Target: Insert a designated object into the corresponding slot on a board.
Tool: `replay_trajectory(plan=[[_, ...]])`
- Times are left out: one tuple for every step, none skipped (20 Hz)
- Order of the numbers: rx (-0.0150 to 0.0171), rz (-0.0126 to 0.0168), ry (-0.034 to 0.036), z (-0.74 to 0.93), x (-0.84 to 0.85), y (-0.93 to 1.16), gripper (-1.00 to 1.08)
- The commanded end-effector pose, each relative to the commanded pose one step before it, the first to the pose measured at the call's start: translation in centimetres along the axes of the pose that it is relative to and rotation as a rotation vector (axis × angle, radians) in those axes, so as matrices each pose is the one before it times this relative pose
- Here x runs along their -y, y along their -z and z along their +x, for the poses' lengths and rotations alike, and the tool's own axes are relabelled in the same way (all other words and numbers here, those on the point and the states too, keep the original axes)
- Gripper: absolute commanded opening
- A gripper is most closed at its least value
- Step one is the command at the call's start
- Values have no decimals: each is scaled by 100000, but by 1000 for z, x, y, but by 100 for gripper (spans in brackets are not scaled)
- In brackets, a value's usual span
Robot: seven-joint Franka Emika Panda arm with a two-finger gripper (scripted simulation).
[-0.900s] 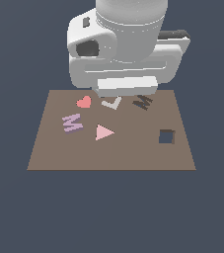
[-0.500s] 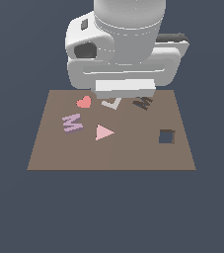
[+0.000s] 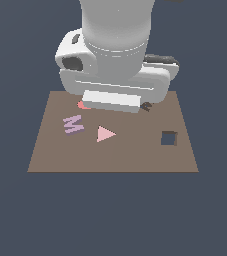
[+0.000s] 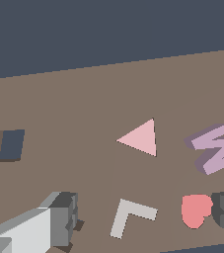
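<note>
On the board (image 3: 113, 155), toward the exterior view's left, we see the lavender M block (image 3: 73, 124) lying flat, with nothing touching it. Just to its right in that view lies the pink triangle (image 3: 105, 134), apart from it. The red heart (image 3: 82, 104) sits farther back, mostly hidden behind the arm's white body, and only a sliver of the dark M-shaped slot (image 3: 146, 106) shows past the arm on the far side, well apart from the block. The square dark hole (image 3: 169, 138) is over toward the exterior view's right.

From the wrist view we pick out the same pieces: the M block (image 4: 213, 148), the triangle (image 4: 140, 138), the heart (image 4: 196, 209), the pale L-shaped mark (image 4: 130, 216) and the square hole (image 4: 7, 145). Only small dark parts of the slot itself show there, by the left finger.

The gripper (image 4: 143, 222) hangs above the far part of the board with its two fingers (image 4: 61, 217) spread wide (the L mark and the heart lie between them in the wrist view). It holds nothing; the second finger barely enters the frame beside the heart.
</note>
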State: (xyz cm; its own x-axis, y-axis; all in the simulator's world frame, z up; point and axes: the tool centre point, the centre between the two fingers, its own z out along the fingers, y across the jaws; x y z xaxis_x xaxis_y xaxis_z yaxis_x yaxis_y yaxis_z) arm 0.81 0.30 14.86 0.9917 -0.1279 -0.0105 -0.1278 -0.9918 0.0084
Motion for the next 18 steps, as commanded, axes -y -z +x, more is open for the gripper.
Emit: replay_trajectory(plan=[[-21, 25, -7325, 548, -722, -659, 100], [-20, 26, -3353, 258, -317, -295, 100], [-22, 28, -3561, 273, -338, -313, 100], [-23, 31, -3772, 289, -359, -332, 100], [-24, 34, -3986, 305, -380, -350, 100], [-25, 37, -4204, 321, -402, -369, 100], [-26, 41, -4424, 337, -424, -388, 100], [-27, 44, -4647, 353, -446, -407, 100], [-28, 48, -4874, 370, -470, -426, 100], [-28, 52, -5037, 381, -487, -440, 100], [-27, 52, -4915, 372, -476, -429, 100], [-25, 52, -4753, 359, -461, -415, 100], [-23, 51, -4586, 346, -445, -400, 100], [-21, 51, -4415, 332, -429, -385, 100], [-19, 50, -4241, 319, -413, -370, 100], [-17, 49, -4063, 305, -397, -354, 100], [-15, 47, -3882, 290, -379, -338, 100], [-13, 46, -3699, 276, -363, -323, 100]])
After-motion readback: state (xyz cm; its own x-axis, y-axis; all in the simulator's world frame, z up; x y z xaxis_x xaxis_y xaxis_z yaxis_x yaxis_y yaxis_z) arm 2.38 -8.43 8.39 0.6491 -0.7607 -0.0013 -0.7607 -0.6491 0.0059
